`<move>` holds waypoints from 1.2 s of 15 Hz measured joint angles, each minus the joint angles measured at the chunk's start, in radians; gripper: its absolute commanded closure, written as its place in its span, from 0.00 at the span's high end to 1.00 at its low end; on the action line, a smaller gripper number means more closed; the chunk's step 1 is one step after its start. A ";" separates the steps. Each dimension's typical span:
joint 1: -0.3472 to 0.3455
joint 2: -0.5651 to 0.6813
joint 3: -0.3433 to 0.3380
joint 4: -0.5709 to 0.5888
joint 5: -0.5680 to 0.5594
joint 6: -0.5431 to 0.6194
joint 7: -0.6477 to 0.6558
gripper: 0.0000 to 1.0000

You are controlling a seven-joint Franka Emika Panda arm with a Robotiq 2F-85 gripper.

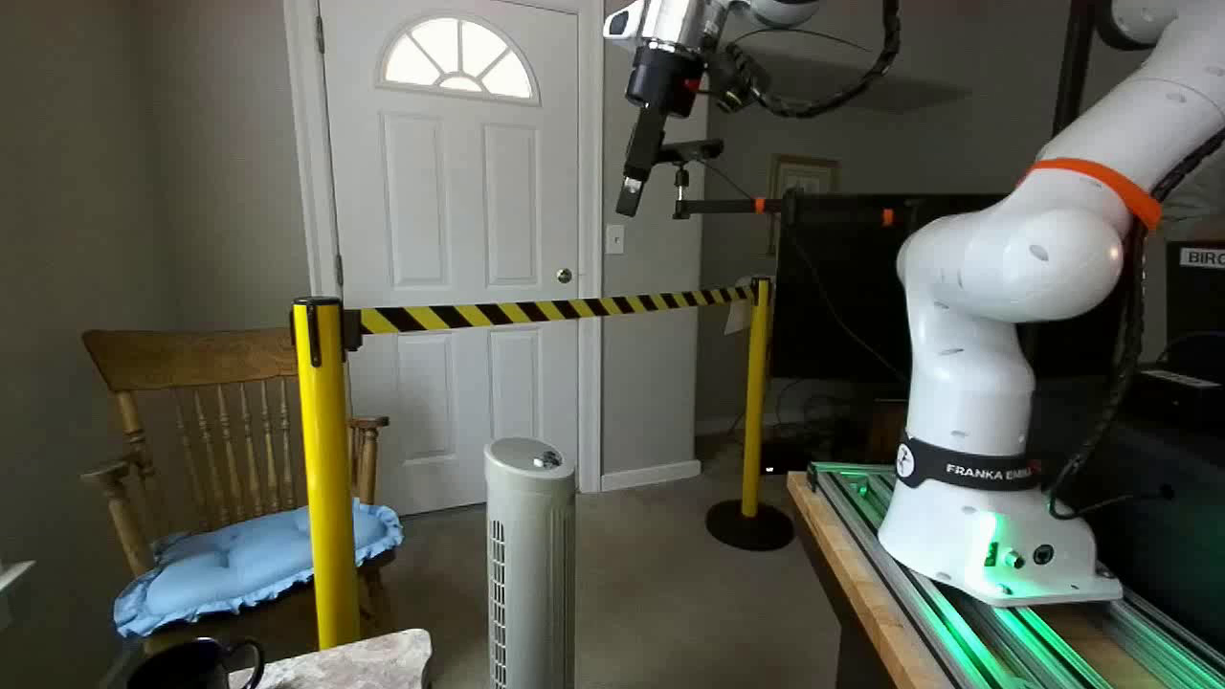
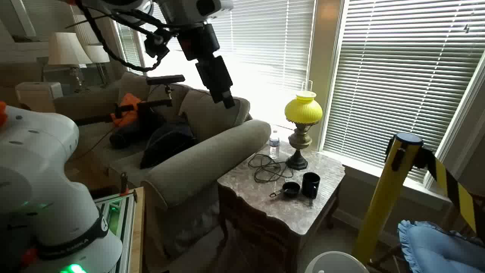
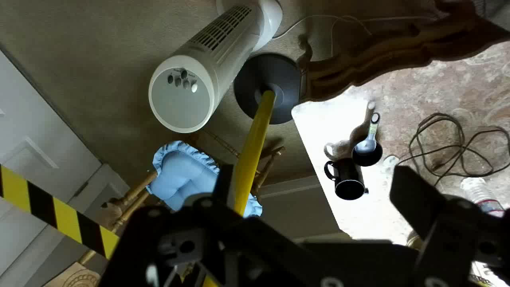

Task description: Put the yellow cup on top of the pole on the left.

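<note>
Nearest, the gripper (image 3: 314, 183) hangs with its 2 black fingers (image 3: 221, 183) spread wide and empty; below it, the yellow pole (image 3: 255, 139) runs behind 1 finger in the wrist view; also below, a black mug (image 3: 347, 179) shows between the fingers, on the table (image 3: 446, 83).

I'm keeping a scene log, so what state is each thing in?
Gripper: open, holding nothing
Yellow pole by the wooden chair: upright
Other yellow pole: upright
Striped tape: stretched between the poles
White door: closed
Window blinds: lowered
Black mug: upright
Yellow-shaded lamp: upright, unclear if lit
Water bottle: upright
Dark cord: loosely coiled
Tower fan: upright, unclear if on
Base light: green
</note>
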 measured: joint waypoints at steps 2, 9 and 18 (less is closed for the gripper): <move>0.000 0.000 0.000 0.000 0.000 0.000 0.000 1.00; 0.000 0.000 0.000 0.000 0.000 0.000 0.000 1.00; 0.097 0.195 0.079 0.001 0.091 0.221 0.065 1.00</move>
